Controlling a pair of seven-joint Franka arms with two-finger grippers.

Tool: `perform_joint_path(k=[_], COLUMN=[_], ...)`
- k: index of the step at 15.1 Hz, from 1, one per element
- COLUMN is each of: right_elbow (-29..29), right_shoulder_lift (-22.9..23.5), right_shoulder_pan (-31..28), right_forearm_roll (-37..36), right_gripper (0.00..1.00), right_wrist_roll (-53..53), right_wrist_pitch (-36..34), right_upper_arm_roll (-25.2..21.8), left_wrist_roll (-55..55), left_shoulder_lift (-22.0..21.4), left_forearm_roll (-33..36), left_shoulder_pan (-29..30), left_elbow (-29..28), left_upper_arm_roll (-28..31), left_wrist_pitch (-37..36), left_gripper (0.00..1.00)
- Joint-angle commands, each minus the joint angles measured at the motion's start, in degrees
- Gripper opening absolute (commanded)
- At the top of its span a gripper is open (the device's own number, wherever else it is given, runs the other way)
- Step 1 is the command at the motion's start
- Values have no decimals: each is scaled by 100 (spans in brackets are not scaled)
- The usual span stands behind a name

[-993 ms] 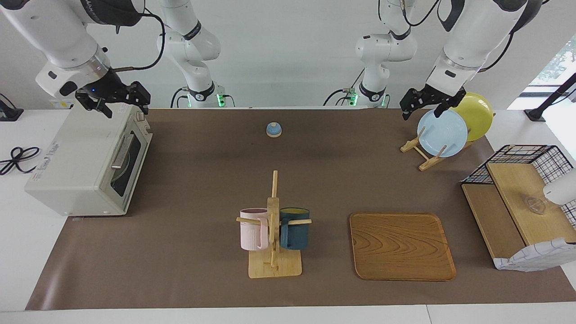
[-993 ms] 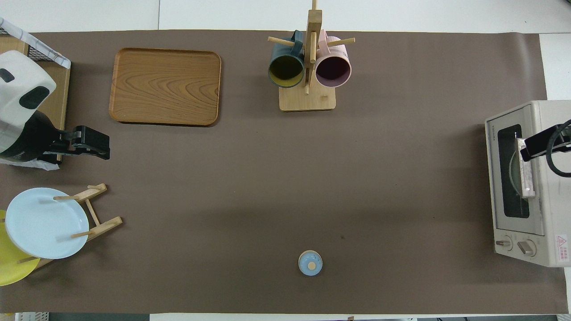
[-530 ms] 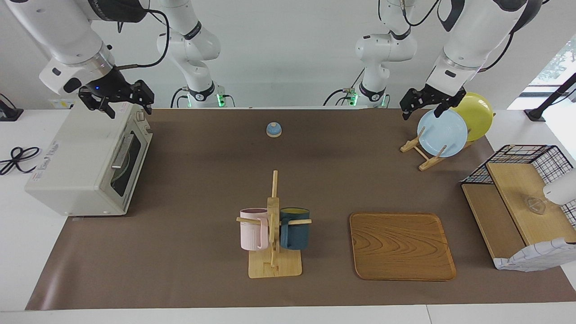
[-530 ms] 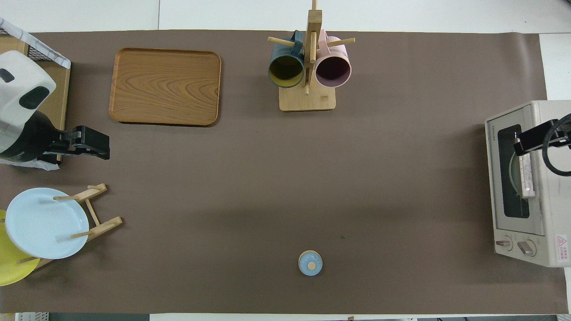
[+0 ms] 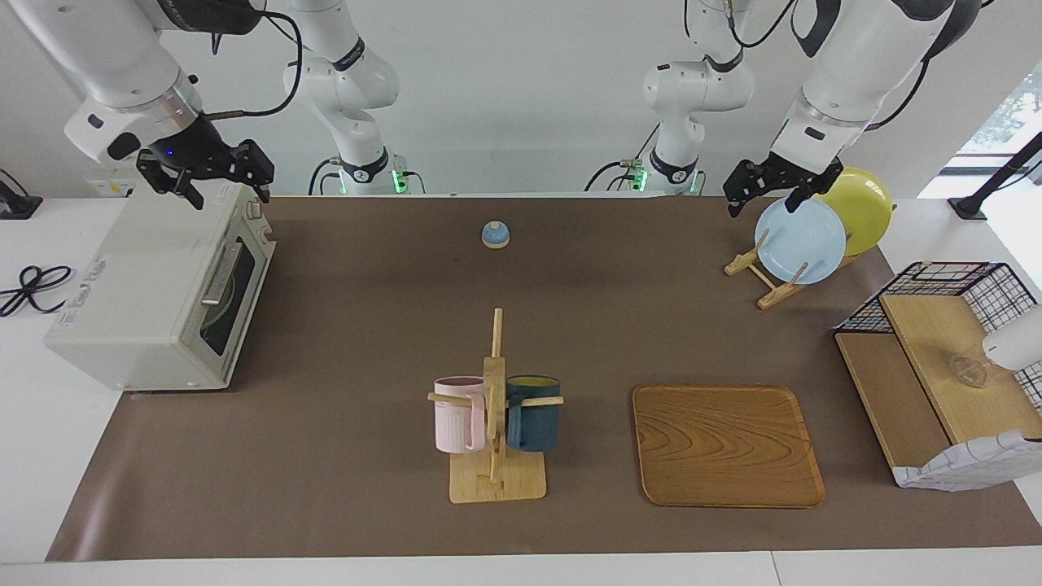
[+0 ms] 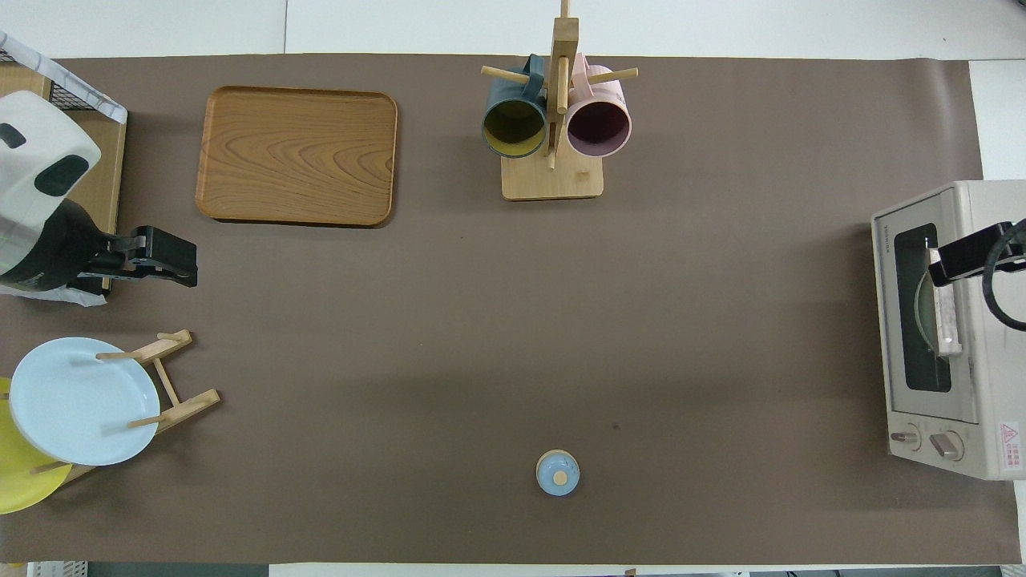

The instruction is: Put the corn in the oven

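Seemingly final step: no corn visible, oven point(image 5: 163, 285) door shut upper left; right gripper point(image 5: 213, 175) above it, fingers spread, empty; left gripper point(image 5: 769, 185) waited upper right, fingers spread. Next: retreat.

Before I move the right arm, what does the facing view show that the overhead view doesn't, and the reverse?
Facing view only: the height of each tool. The right tool hangs over the top of the oven, and the left tool hangs over the blue plate. It also shows the black cable beside the oven.
Clearer in the overhead view: the oven's two knobs and the insides of the blue mug and pink mug.
Both views: the oven door shut, the wooden tray and the small blue round piece. Neither view shows any corn.
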Motion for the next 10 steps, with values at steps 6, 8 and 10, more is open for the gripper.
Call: perform_joint_path(k=[6, 8, 10], right_elbow=[-172, -172, -172], right_shoulder_lift=[-109, -109, -109], right_shoulder_pan=[202, 193, 176], right_forearm_roll=[35, 26, 26], right_gripper=[100, 100, 100], right_wrist_roll=[207, 207, 198], right_wrist_pitch=[139, 130, 130], right_upper_arm_roll=[-352, -343, -343], left_wrist_roll=[18, 18, 18], left_shoulder_lift=[7, 7, 7], left_forearm_roll=[40, 40, 40], left_shoulder_pan=[63, 63, 63], left_elbow=[47, 47, 47], left_upper_arm_roll=[-44, -44, -44], left_wrist_pitch=[-103, -103, -103], left_gripper=[100, 100, 100])
